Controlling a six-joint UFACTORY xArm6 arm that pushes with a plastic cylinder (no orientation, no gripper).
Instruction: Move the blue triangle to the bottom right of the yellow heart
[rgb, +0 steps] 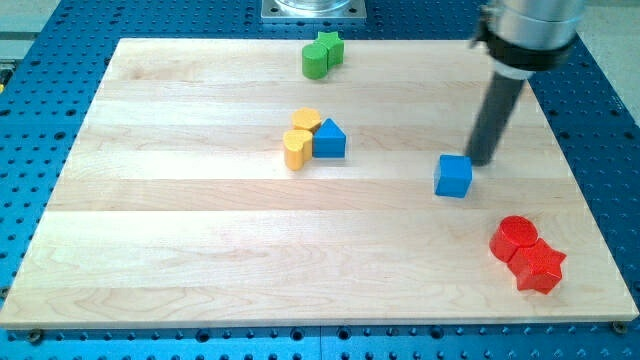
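The blue triangle (329, 139) sits near the board's middle, touching the right side of the yellow blocks. The yellow blocks are two pieces close together: an upper one (307, 121) and a lower one (296, 148); I cannot tell which is the heart. My tip (481, 162) is on the board at the view's right, far right of the blue triangle. It stands just above and right of a blue cube (453, 176), very close to it.
Two green blocks (322, 54) sit together near the board's top edge. A red cylinder (514, 238) and a red star (539, 265) touch each other at the bottom right. The wooden board (180, 250) lies on a blue perforated table.
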